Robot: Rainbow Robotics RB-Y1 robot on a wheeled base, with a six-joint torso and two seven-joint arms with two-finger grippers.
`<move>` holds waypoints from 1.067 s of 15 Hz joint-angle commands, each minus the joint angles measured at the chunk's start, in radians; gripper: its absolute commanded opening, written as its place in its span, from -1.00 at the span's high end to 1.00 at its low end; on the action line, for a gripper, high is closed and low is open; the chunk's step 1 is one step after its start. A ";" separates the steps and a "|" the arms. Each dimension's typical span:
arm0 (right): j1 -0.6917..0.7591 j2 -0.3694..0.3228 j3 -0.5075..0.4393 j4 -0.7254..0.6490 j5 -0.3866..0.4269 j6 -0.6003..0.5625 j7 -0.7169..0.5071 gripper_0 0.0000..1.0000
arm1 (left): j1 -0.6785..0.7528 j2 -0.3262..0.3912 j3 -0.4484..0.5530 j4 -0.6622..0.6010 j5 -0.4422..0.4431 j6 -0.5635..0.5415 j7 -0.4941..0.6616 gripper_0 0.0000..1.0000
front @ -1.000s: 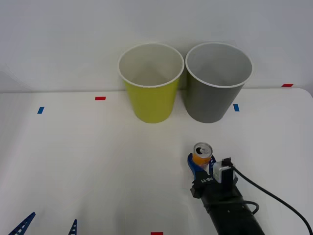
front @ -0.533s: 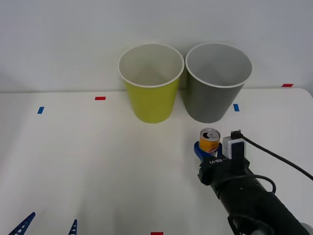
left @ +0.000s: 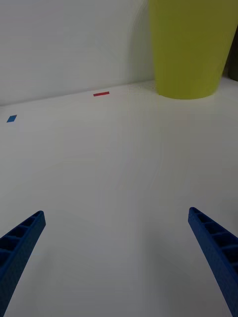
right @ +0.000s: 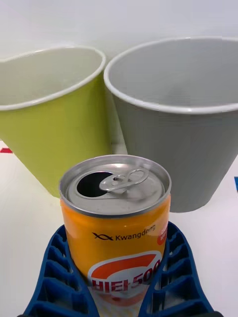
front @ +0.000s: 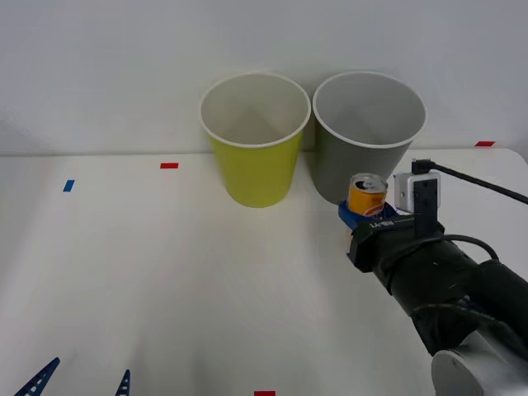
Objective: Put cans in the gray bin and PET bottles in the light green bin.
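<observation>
- The can (front: 366,195) is held upright between the two blue ribbed fingers (right: 174,267) of the right gripper (front: 369,213); the fingers are closed onto its lower body from both sides.
- In the front view, the can is seen raised off the table (front: 165,280), in front of the gray bin's (front: 363,132) wall and below its rim.
- From the can, the gray bin's opening lies at about 12 o'clock; the light green bin (front: 254,136) lies at about 10 o'clock.
- In the right wrist view, the can's (right: 116,223) silver top is seen with the tab opened. The gray bin (right: 183,114) stands just behind it and the light green bin (right: 49,109) beside that, the two bins nearly touching.
- Both bins appear empty as far as their visible insides show; nothing is judged to be sorted yet.
- Progress is judged as follows: the can is grasped and carried close to the correct bin, but it is not yet above the rim and not yet released.
- Remaining steps are judged to be: the can is to be lifted higher, moved over the gray bin's opening and dropped in.
- No PET bottle is seen on the table, so no work for the light green bin is indicated.
- The left gripper (left: 119,252) is parked low at about 7 o'clock of the table, its fingers spread wide with nothing between them.
</observation>
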 commanded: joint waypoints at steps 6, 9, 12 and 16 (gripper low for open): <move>-0.203 0.020 -0.101 -0.098 -0.073 0.304 -0.005 0.85 | 0.000 0.000 0.000 0.000 0.000 0.000 0.000 -1.00; -0.334 0.007 -0.158 -0.098 -0.105 0.396 -0.008 0.85 | 0.000 0.000 0.000 0.000 0.000 0.000 0.000 -1.00; -0.457 -0.008 -0.210 -0.098 -0.113 0.460 -0.016 0.86 | 0.000 0.000 0.000 0.000 0.000 0.000 0.000 -1.00; -0.568 -0.079 -0.233 -0.058 -0.123 0.459 -0.046 0.87 | 0.000 0.000 0.000 0.000 0.000 0.000 0.000 -1.00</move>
